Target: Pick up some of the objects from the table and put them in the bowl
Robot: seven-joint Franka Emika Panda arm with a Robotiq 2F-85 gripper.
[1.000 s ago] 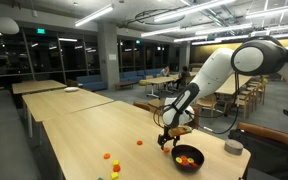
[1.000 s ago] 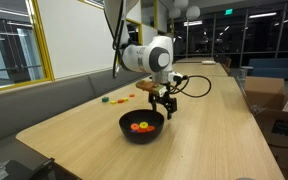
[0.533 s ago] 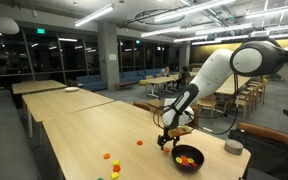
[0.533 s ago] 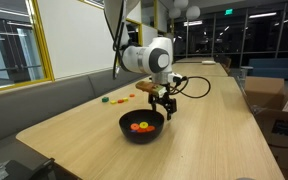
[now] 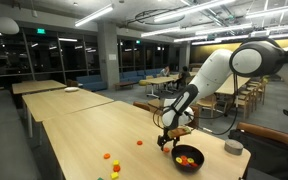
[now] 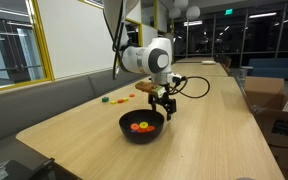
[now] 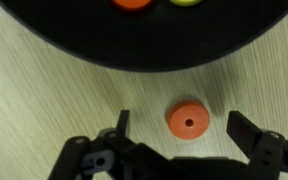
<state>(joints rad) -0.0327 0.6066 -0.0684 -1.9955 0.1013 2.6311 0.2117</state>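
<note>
In the wrist view a round orange piece with a centre hole lies flat on the pale wood table, between the two spread fingers of my gripper, which is open and touches nothing. Just beyond it is the black bowl, with orange and yellow pieces showing at its rim. In both exterior views the gripper hangs low beside the bowl, which holds several bright pieces. More loose pieces lie farther along the table.
A small grey round container stands beyond the bowl near the table's edge. Similar pale tables run behind. Cardboard boxes sit off the table's side. A bench runs along the wall.
</note>
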